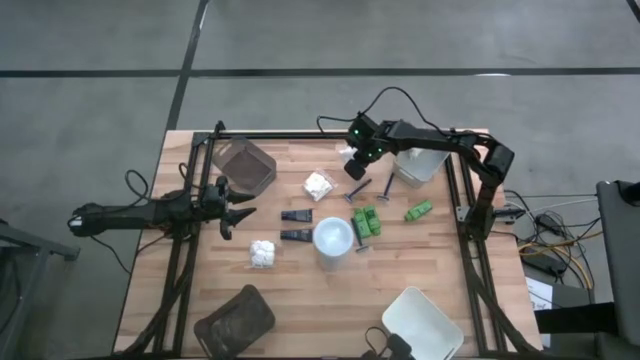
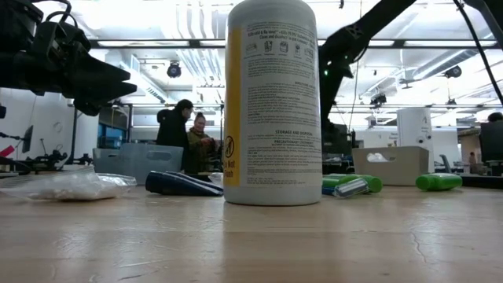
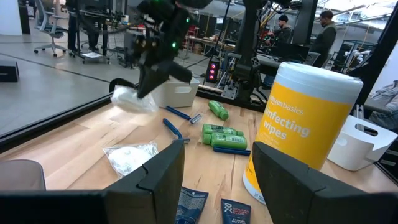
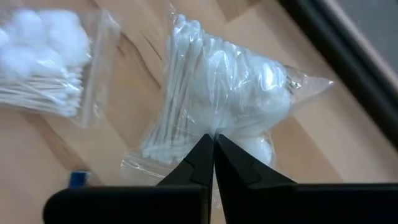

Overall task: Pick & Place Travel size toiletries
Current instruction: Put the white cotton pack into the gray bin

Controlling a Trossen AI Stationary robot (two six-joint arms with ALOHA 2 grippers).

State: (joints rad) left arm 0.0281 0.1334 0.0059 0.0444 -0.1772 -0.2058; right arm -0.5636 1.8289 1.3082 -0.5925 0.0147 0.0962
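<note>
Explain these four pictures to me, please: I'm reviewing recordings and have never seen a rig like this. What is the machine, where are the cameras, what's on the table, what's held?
Two dark robot arms work at a wooden table. One camera looks down from above, one sits at table-top height, and one rides on each wrist. The right gripper is shut on a clear packet of cotton swabs, near the table's far edge. The left gripper waits open at the left side. On the table lie another white packet, dark tubes, green pieces, blue-handled razors, a yellow wipes canister, plus brown trays and white trays.
</note>
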